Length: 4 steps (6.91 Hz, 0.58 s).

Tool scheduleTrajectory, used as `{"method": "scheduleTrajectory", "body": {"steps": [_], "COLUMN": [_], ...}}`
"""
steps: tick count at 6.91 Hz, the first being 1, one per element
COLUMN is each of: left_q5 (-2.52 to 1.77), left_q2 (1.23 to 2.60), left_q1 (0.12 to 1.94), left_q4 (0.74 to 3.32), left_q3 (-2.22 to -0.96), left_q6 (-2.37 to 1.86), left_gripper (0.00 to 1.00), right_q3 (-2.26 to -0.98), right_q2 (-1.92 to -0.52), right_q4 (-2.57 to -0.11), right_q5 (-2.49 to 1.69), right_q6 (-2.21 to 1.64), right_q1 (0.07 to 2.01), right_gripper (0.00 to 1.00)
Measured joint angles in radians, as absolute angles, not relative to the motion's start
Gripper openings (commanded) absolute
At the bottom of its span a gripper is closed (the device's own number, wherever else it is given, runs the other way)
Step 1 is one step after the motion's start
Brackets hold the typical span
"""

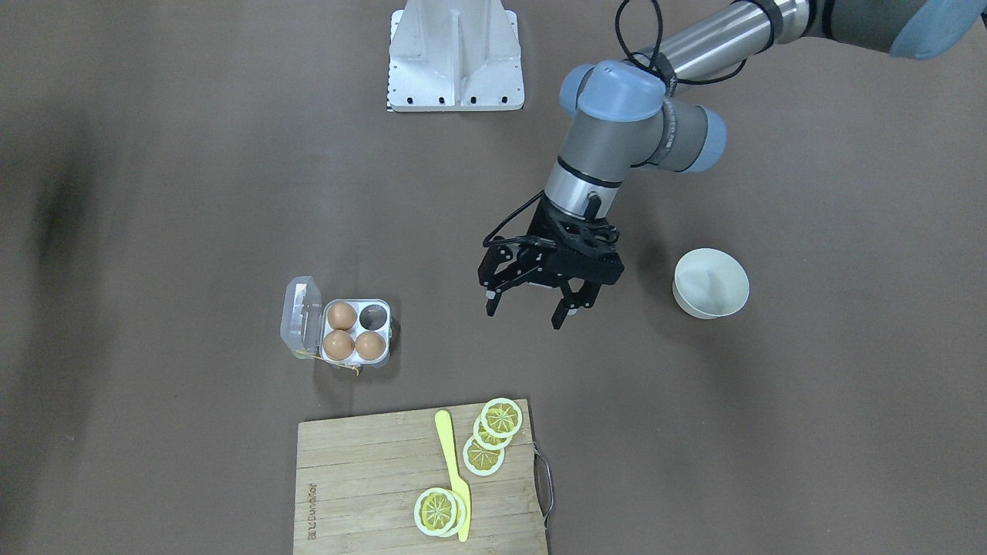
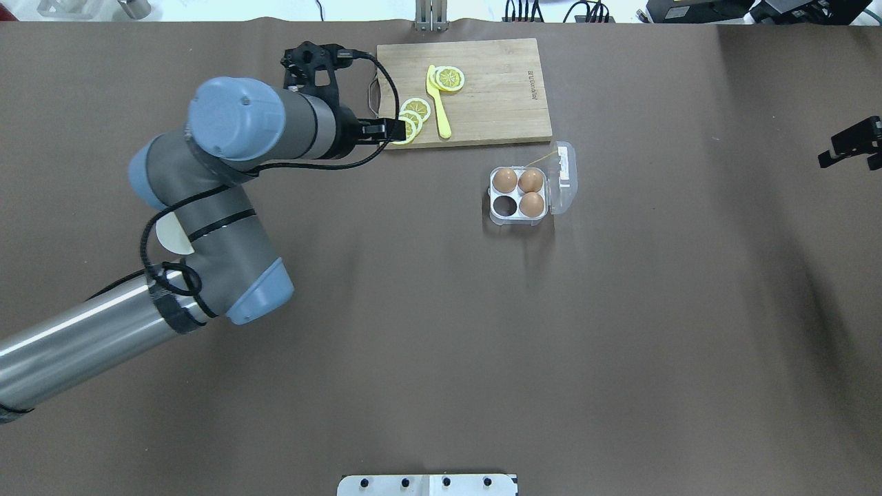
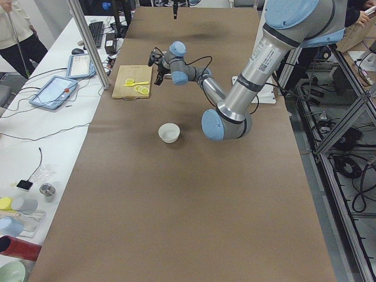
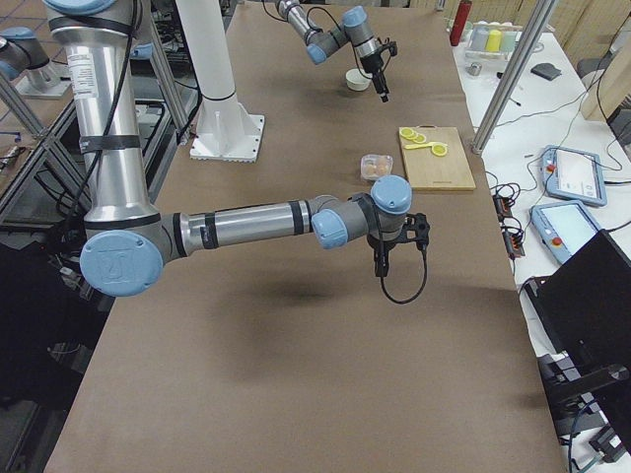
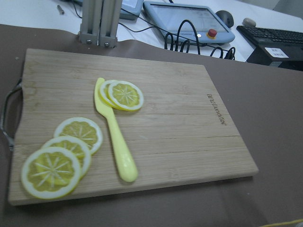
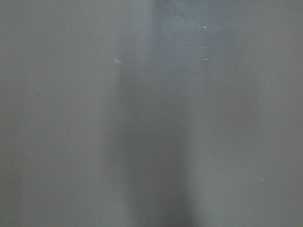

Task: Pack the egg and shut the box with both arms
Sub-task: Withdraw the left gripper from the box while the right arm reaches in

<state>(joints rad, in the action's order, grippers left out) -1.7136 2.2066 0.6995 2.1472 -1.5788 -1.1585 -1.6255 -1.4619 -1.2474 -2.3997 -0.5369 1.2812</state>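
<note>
The clear box stands on the table with its lid [image 1: 301,316] swung open. Three brown eggs [image 1: 341,316] fill three cells, and the fourth cell [image 1: 374,314] is empty. The box also shows in the overhead view, lid [image 2: 566,176] open. My left gripper [image 1: 524,317] is open and empty. It hangs above the table between the box and the white bowl [image 1: 711,283]. My right gripper [image 2: 852,147] shows only partly at the overhead view's right edge, far from the box. It is open.
The bowl looks empty. A wooden cutting board [image 1: 362,478] with lemon slices [image 1: 501,418] and a yellow knife [image 1: 452,470] lies near the box; the left wrist view looks down on it [image 5: 189,118]. The white arm base [image 1: 456,58] stands at the robot's side.
</note>
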Motion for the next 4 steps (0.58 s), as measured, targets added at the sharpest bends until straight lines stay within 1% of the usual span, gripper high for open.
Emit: {"method": "scheduleTrajectory", "body": {"steps": [1,2,4], "left_q5": [-1.762,-1.804,-1.847], "left_q2": [2.151,2.115,2.081], "left_q1": [0.733,0.762,0.799], "left_q4": [2.140,2.138,2.137], "left_q3": [-1.637,-1.669,-1.695], "left_q6": [-1.148,-1.142,-1.140], "left_gripper": [0.97,0.97,0.97], "right_q3": [-1.613,-1.606,-1.601], "right_q2": [-1.426,-1.383,-1.308], "right_q4": [-1.155,-1.093,-1.037], "right_q5": [-2.364,-2.314,-2.226], "right_q6": [-0.689,-0.828,-0.985], "right_q1": [1.208,1.132,0.998], "right_gripper": [0.21,0.00,0.00]}}
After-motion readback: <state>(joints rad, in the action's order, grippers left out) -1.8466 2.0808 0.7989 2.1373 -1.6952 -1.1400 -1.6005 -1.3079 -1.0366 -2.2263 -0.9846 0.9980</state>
